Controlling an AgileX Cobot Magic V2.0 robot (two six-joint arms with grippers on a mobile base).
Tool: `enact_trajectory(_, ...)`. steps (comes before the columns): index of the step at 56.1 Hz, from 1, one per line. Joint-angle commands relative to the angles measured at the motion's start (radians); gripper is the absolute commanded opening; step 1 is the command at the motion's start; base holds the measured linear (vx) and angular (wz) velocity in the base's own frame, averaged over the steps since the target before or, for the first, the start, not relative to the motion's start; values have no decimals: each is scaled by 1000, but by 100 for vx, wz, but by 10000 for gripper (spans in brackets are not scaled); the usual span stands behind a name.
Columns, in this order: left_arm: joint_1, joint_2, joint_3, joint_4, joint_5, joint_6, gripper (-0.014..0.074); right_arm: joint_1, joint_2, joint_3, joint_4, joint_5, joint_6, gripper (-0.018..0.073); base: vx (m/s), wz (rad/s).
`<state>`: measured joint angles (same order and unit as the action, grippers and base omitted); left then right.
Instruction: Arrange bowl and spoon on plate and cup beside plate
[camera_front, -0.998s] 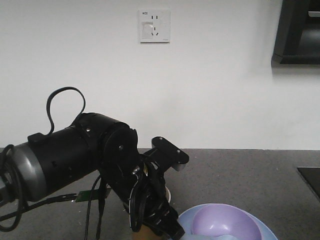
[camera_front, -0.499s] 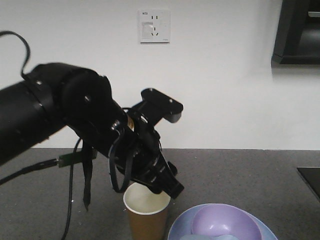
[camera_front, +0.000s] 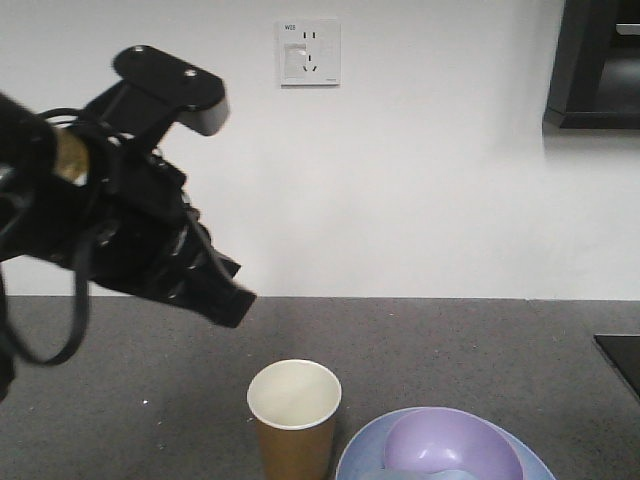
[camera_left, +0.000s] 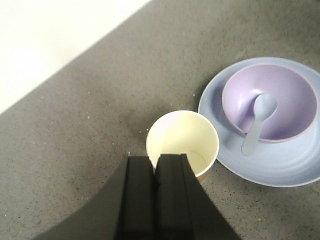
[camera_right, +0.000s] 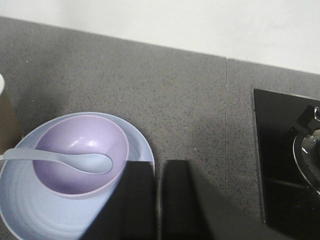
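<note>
The brown paper cup (camera_front: 295, 420) stands upright on the grey counter, just left of the pale blue plate (camera_front: 352, 462). On the plate sits the lavender bowl (camera_left: 280, 85), and the light-blue spoon (camera_left: 260, 117) lies with its scoop in the bowl and its handle over the rim. My left gripper (camera_left: 155, 157) hangs shut and empty in the air above and to the left of the cup (camera_left: 182, 142). My right gripper (camera_right: 159, 162) is shut and empty, hovering over the right edge of the plate (camera_right: 20, 200), beside the bowl (camera_right: 75, 145).
A black stove top (camera_right: 287, 165) with a burner lies on the counter (camera_right: 190, 100) to the right of the plate. A white wall with a socket (camera_front: 309, 52) runs along the back. My raised left arm (camera_front: 110, 220) fills the left of the front view.
My left arm has risen from the cup and swung up and to the left. The cup stays upright beside the plate. Plate, bowl and spoon have not moved.
</note>
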<state>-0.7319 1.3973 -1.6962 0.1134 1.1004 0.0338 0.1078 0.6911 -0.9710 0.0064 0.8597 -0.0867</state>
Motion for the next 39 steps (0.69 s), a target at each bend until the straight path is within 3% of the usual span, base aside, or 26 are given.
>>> enact_trajectory(1, 0, -161, 166, 8, -193, -24, -6, -1, -103, 77, 0, -159, -5, -15, 0, 0)
enact_trajectory(11, 0, -436, 600, 7, -505, -96, -6, -1, -333, 253, 4, -244, 2, -15, 0, 0)
enact_trajectory(17, 0, -555, 774, 7, -626, -137, -6, -1, -437, 327, 0, -271, 2, -13, 0, 0)
enact_trajectory(26, 0, -662, 907, -1, -675, -149, -6, -1, -507, 359, 3, -241, 2, -11, 0, 0)
enact_trajectory(39, -1, -693, 965, 0, -669, -149, -6, -1, -517, 363, 2, -222, 2, -12, 0, 0)
